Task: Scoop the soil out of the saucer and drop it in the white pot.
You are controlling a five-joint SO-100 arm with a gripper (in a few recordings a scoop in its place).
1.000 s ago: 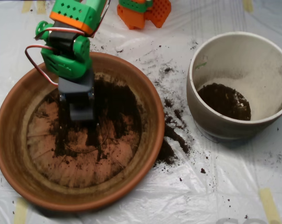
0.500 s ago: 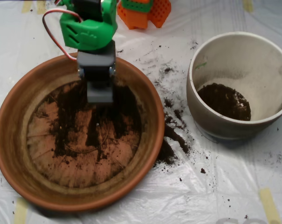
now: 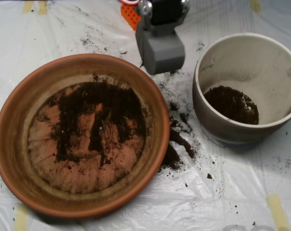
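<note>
Two grey shells make up your jaws (image 3: 160, 50), and from above they read as one closed block, pressed together as far as this angle lets you judge; whether soil sits inside them you cannot tell. They hang over the counter (image 3: 49, 33) between the saucer (image 3: 10, 144) and the white pot (image 3: 222, 130), just past the saucer's upper right rim and short of the pot's left wall. You look to be in the carrying step, with the drop not yet made.

Below and to the left, soil (image 3: 95, 113) lies as a thin dark patch over the upper middle of the saucer's ridged base, with bare clay showing around it. Spilled crumbs (image 3: 177, 142) trail across the plastic-covered counter between the two vessels, thickest against the saucer's right rim. A smaller dark heap (image 3: 231, 103) already rests on the pot's floor.

Your next move calls for swinging further right until the jaws stand fully over the pot's mouth, clear of the rim, before you part them.
</note>
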